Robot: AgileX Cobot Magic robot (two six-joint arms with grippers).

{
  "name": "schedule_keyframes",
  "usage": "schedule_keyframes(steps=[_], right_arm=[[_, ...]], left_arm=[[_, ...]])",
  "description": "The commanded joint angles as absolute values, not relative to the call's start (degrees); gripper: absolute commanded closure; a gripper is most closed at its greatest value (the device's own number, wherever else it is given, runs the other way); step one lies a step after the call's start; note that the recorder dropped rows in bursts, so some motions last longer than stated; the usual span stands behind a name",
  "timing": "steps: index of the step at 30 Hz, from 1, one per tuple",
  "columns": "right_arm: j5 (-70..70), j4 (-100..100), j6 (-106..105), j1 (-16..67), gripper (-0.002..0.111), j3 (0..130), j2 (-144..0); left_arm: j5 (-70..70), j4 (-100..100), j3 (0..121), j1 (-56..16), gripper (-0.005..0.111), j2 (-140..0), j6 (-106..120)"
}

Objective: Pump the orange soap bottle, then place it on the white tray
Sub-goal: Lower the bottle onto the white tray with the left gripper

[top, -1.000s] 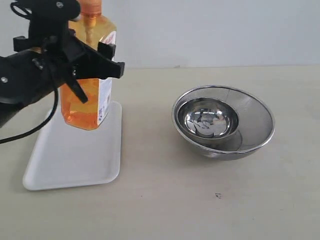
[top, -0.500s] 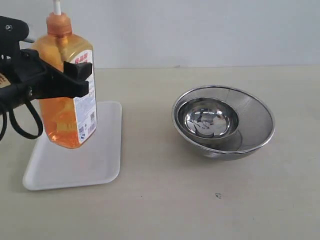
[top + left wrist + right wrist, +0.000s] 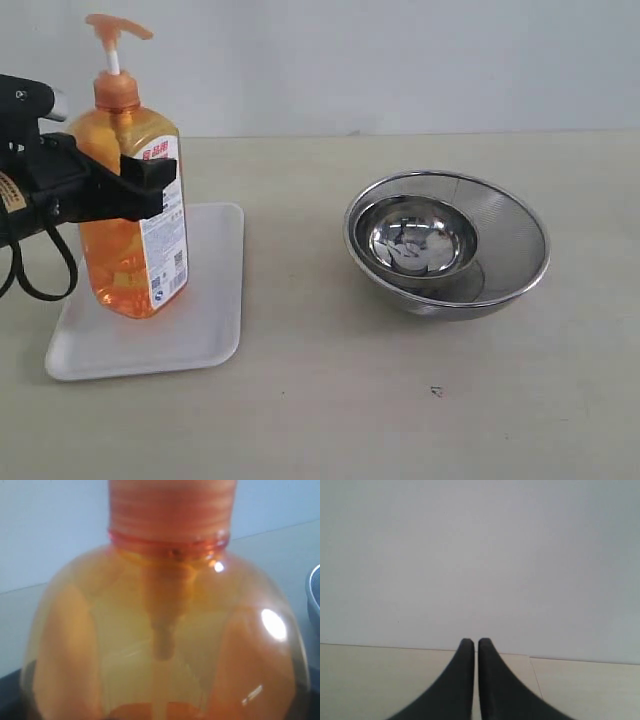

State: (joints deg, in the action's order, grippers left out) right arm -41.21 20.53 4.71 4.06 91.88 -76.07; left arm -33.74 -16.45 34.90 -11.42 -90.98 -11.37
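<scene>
Soap bottle (image 3: 115,262) over tray (image 3: 212,318) (gripped).

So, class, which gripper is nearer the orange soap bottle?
Left. The left gripper grips the orange soap bottle; the right gripper, shut, is away from it, out of the exterior view.

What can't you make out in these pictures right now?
- Exterior view: whether the orange soap bottle rests on the white tray, too close to tell.
- Exterior view: the far finger of the left hand, behind the bottle.
- Left wrist view: the pump head, cut off by the top edge.
</scene>
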Motion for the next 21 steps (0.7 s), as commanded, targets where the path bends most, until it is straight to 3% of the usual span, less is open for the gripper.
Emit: schedule_keyframes(steps=[1,21], right_arm=[[-40.5,20.8,4.6,3.7,0.109,92.0,-75.6],[-40.5,20.8,4.6,3.7,0.109,92.0,-75.6]], left_arm=[[-42.8,-16.2,35.4,-11.3,0.102,-91.3,-11.7],[-40.4,-10.3,35.4,-11.3,0.102,-91.3,-7.5]])
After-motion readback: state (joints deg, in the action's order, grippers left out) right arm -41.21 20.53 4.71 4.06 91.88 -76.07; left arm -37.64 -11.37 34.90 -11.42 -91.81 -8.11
